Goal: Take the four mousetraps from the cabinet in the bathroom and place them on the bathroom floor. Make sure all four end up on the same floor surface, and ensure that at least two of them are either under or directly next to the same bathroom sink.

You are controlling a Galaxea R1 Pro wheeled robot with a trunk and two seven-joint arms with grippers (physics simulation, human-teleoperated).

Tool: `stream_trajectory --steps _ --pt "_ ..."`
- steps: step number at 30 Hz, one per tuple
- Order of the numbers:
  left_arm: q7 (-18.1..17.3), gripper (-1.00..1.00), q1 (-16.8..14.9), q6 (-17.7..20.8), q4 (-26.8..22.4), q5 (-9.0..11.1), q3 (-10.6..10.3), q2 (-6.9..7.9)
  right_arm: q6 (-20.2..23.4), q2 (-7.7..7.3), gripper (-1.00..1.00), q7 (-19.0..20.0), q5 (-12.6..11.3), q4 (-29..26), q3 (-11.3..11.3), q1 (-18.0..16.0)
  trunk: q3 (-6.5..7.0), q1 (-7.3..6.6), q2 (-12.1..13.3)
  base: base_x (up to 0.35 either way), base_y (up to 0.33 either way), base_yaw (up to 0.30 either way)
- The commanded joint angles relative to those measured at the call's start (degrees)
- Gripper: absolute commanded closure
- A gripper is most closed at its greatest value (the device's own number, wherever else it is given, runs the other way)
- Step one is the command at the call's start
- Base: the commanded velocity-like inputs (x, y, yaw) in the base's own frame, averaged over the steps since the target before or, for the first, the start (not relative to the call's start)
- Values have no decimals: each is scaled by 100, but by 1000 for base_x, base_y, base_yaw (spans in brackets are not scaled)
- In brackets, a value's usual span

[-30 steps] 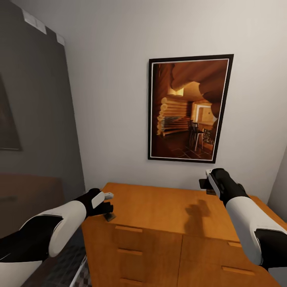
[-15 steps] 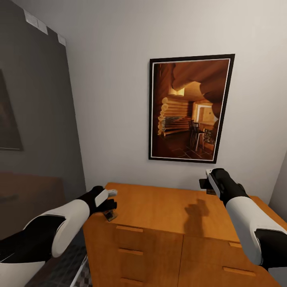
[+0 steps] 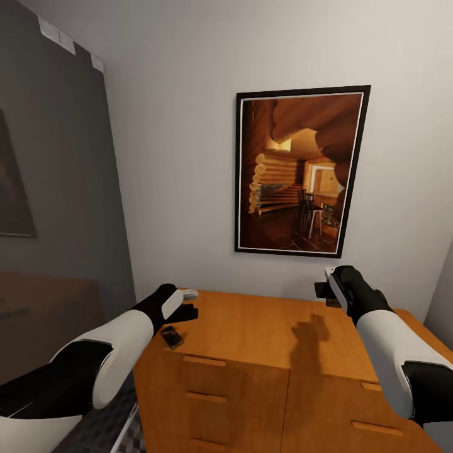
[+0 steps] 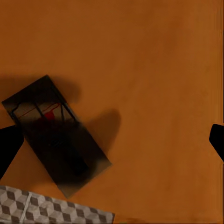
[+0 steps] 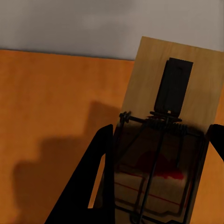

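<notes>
A dark mousetrap (image 3: 171, 338) lies flat on the orange-brown cabinet (image 3: 251, 327), near its front left corner. In the left wrist view this mousetrap (image 4: 56, 135) lies slantwise close to the cabinet's edge. My left gripper (image 3: 189, 305) hovers just above and behind it, open (image 4: 112, 140), its fingertips (image 4: 8, 144) wide apart. My right gripper (image 3: 324, 289) hangs over the cabinet's back right part. It is shut (image 5: 161, 140) on a second mousetrap (image 5: 172, 79), a pale wooden board with dark metal parts. A strip of the cube-patterned bathroom floor (image 4: 46, 207) shows past the cabinet's edge.
A framed picture (image 3: 301, 170) of a log cabin interior hangs on the white wall behind the cabinet. A dark grey wall panel (image 3: 56, 189) stands at the left. Drawer fronts with bar handles (image 3: 203, 362) face me. Tiled floor (image 3: 119, 434) shows left of the cabinet.
My left gripper has moved up and to the right, from the cabinet's front left corner to over its top. The trap there now lies flat and uncovered. The right arm has not moved.
</notes>
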Motion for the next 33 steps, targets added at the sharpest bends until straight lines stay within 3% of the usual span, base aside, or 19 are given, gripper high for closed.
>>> stream_trajectory --steps 1,12,18,23,33 --pt "39 -100 -3 55 -16 61 -46 1 27 2 100 34 50 -7 -21 -4 -9 1 -7 0 0 0" --pt "44 -100 -3 589 -260 87 -29 47 40 -28 100 44 52 -5 -25 -4 -9 1 -7 0 0 0" --pt "69 -100 -3 1065 -747 321 -20 231 46 -90 100 58 45 1 -22 -4 -9 1 -7 0 0 0" --pt "138 -100 -3 1149 -901 417 -16 293 41 -97 100 60 39 11 -21 -4 -9 1 -7 0 0 0" --pt "222 -100 -3 1138 -948 441 -21 284 15 -100 100 55 37 36 -21 -4 -9 1 -7 44 0 0"
